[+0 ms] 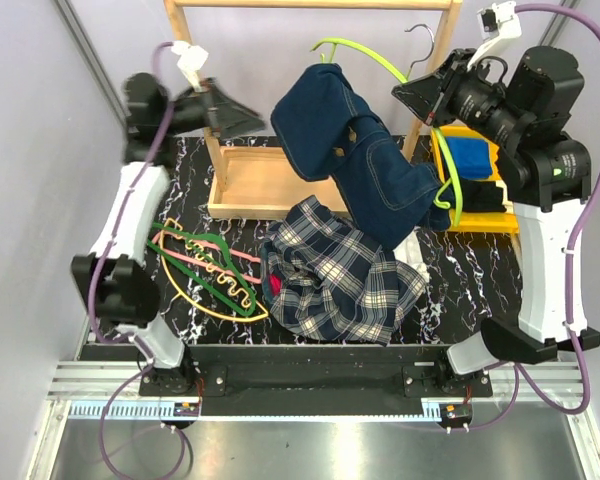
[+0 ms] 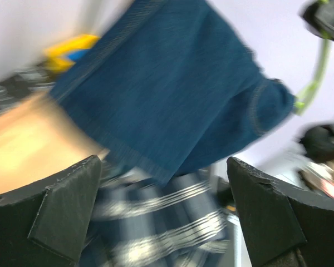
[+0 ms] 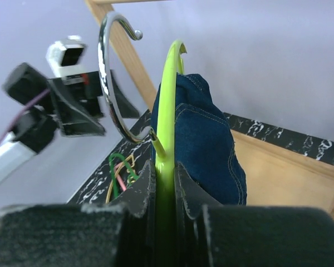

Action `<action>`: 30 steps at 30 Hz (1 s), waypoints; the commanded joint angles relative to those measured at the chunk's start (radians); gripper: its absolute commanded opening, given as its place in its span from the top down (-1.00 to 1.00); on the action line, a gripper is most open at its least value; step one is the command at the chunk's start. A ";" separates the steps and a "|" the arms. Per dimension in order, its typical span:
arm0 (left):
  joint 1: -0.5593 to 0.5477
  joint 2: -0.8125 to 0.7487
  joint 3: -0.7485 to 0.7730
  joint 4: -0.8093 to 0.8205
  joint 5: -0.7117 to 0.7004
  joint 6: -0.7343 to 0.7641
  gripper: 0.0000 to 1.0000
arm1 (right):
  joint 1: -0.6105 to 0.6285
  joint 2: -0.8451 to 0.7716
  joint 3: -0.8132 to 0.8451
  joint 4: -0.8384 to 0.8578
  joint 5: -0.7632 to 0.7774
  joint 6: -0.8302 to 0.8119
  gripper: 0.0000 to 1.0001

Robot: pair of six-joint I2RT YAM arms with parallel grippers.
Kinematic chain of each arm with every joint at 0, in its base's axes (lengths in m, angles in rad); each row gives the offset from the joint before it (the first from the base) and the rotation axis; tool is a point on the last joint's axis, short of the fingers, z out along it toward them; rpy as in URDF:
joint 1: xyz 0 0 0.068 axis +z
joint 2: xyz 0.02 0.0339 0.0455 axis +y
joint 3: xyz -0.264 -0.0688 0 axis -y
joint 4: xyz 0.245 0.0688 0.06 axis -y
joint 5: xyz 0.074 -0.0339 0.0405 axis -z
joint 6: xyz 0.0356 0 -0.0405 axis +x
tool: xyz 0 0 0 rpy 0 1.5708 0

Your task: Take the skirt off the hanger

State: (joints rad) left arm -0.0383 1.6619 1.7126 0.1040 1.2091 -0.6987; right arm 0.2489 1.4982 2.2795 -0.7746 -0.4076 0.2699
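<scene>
Lying crumpled, skirt (image 1: 340, 275) (hanger (image 1: 230, 288) beside).

Plaid skirt (image 1: 345, 280) lies crumpled; dark green hanger (image 1: 225, 243) lies bare, apart.

The hanging denim garment (image 1: 365, 165) blocked the far right part of the skirt (image 1: 335, 285); its near side lay free.

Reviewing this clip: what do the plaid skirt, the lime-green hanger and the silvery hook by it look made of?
The pleated plaid skirt: soft woven cloth, matte, lying crumpled in folds. The lime-green hanger, clamped in the right end effector: probably plastic, smooth, uniform colour, slight sheen. The silvery hook: likely polished metal, with bright reflections.
</scene>
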 commanded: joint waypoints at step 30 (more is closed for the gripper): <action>-0.029 0.220 0.173 0.560 0.087 -0.364 -0.98 | 0.004 0.080 0.334 -0.077 -0.108 0.118 1.00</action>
State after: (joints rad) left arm 0.0090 1.8874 1.8980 0.5396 1.2568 -1.0260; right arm 0.2489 1.5871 2.5515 -0.9752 -0.4904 0.3565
